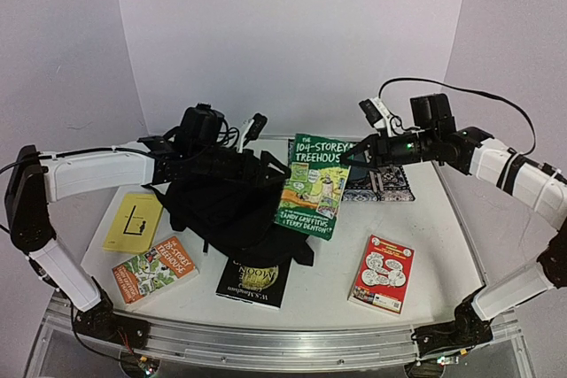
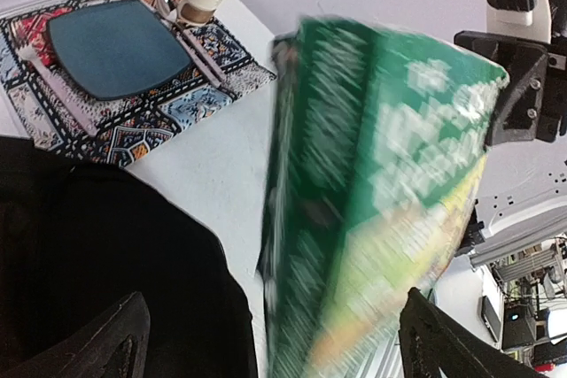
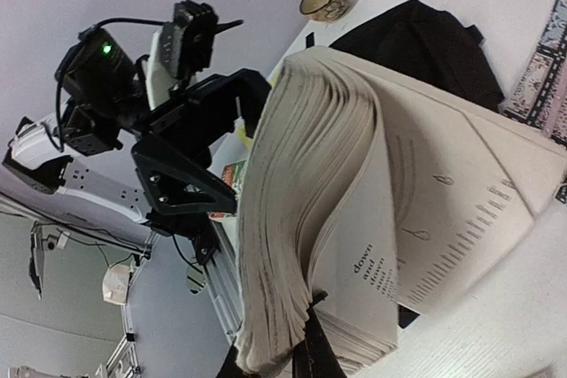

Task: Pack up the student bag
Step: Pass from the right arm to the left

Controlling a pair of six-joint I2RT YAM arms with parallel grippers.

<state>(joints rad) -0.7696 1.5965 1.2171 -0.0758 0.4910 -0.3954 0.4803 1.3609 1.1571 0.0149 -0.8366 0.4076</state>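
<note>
Attention goes first to the left claw (image 2: 270, 347): its fingers (image 2: 115, 343) are spread as wide as they go and hold nothing, poised over the student bag (image 1: 221, 205). The bag lies slumped on the counter (image 1: 443, 236) left of centre, among loose books (image 1: 155, 269). Right of it the green Treehouse book (image 1: 314, 185) hangs tilted in the air, pinched at an upper corner by the right claw (image 1: 356, 155), which is clamped tight on it.

I'd judge the step is getting that book into the bag. To do it well, the left claw ought to catch the bag's lip and lift it into a mouth before the book arrives. The right claw should go slowly, since a corner grip lets the pages sag and fan, and lead with the spine so nothing snags on fabric.

Hard to make out: from above the left claw is black on black, so whether it touches the bag I can't tell. No zipper or opening shows anywhere. The book is a blur in the left wrist view, and pages bury most of the right claw's fingers.
</note>
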